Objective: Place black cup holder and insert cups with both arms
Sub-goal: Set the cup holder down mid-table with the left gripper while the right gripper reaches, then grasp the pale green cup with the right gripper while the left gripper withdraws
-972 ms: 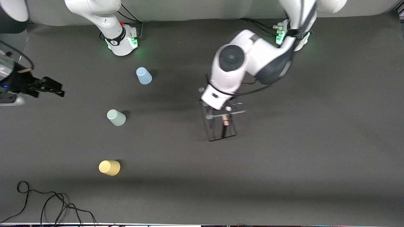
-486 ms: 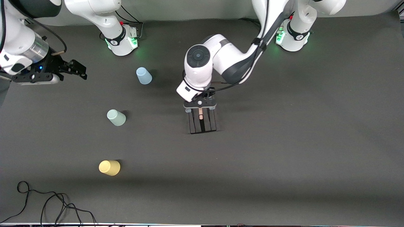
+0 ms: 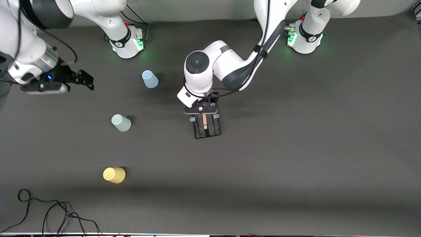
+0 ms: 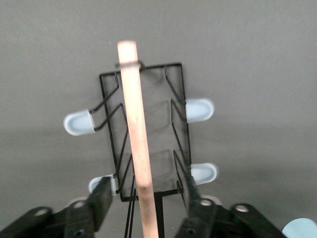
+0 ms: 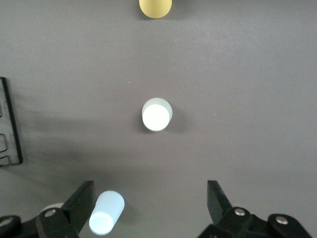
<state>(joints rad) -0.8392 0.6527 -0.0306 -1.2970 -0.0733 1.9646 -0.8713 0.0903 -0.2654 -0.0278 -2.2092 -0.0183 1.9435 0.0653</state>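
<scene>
The left gripper [image 4: 146, 206] straddles the black wire cup holder's [image 3: 208, 126] wooden rod (jaws apart, not touching); the right gripper [image 5: 148, 203] hovers wide open over the dark counter [image 3: 296, 148].

arms: glossy white jointed shells [image 3: 227, 64], dark grey joints | bases: green-lit [image 3: 304, 38] | cables: black | grippers: black two-finger [image 3: 201, 110]

Cup holder [image 3: 207, 126] stands mid-table. Three cups toward the right arm's end: one [image 3: 150, 79] farthest from the front camera, one [image 3: 121, 122] between, one [image 3: 114, 175] nearest, apparently all upside down. Cable [image 3: 49, 212] nearest still.
</scene>
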